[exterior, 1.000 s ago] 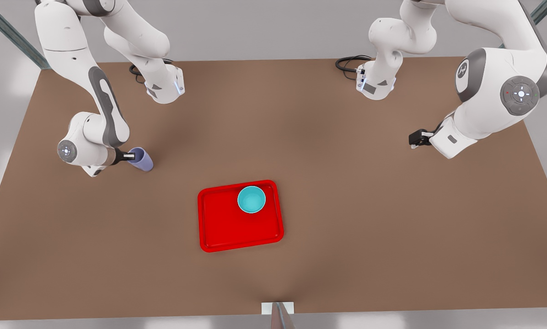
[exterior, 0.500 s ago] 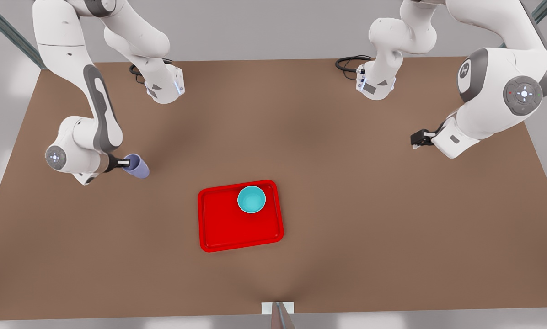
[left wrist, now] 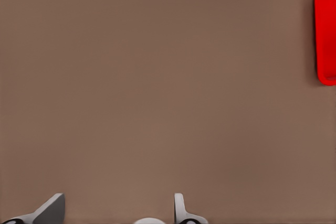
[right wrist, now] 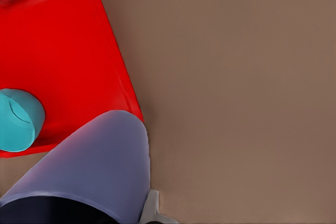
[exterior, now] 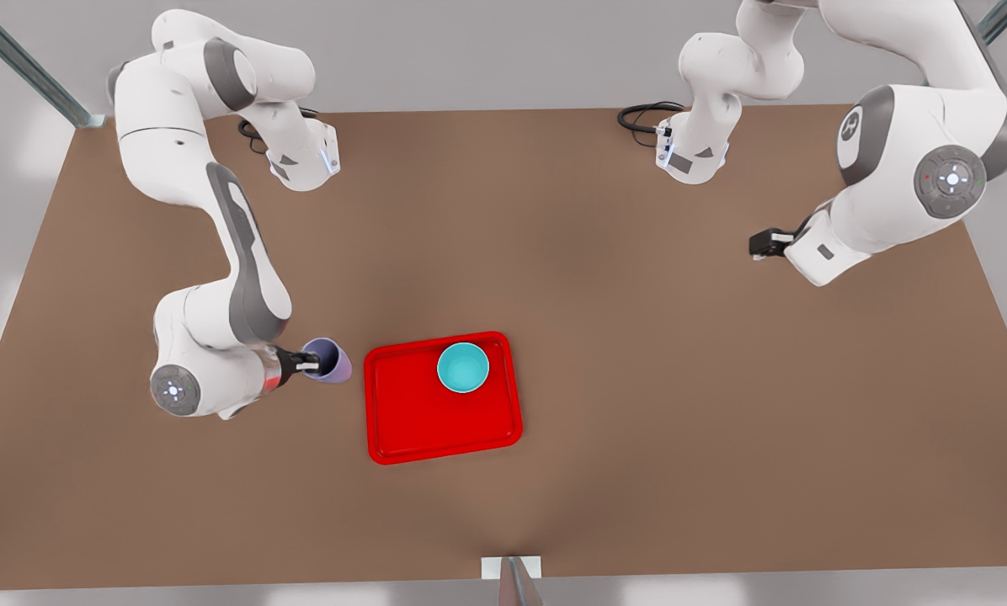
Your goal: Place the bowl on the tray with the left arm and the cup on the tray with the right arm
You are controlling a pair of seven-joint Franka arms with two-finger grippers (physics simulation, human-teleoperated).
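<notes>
The lavender cup (exterior: pixel 333 360) hangs tilted just off the red tray's (exterior: pixel 411 414) edge on the front view's left, with my right gripper (exterior: pixel 310 364) shut on its rim. In the right wrist view the cup (right wrist: pixel 94 166) looms close before the tray (right wrist: pixel 58 51), one finger (right wrist: pixel 152 208) showing beside it. The teal bowl (exterior: pixel 463 368) stands upright on the tray near its far corner, and it also appears as the bowl (right wrist: pixel 18 120) from the right wrist. My left gripper (exterior: pixel 760 245) waits open at the front view's right, its fingers (left wrist: pixel 50 211) apart over bare table, the tray (left wrist: pixel 326 35) farther off.
The brown table (exterior: pixel 638 379) spreads wide around the tray. Both arm bases (exterior: pixel 301 160) and their black cables (exterior: pixel 642 116) sit at the far edge. A small white tab (exterior: pixel 510 566) marks the near edge.
My right arm has carried the cup from the table's left side, in the front view, toward the near side and right, up to the tray's edge. The left arm barely shifted.
</notes>
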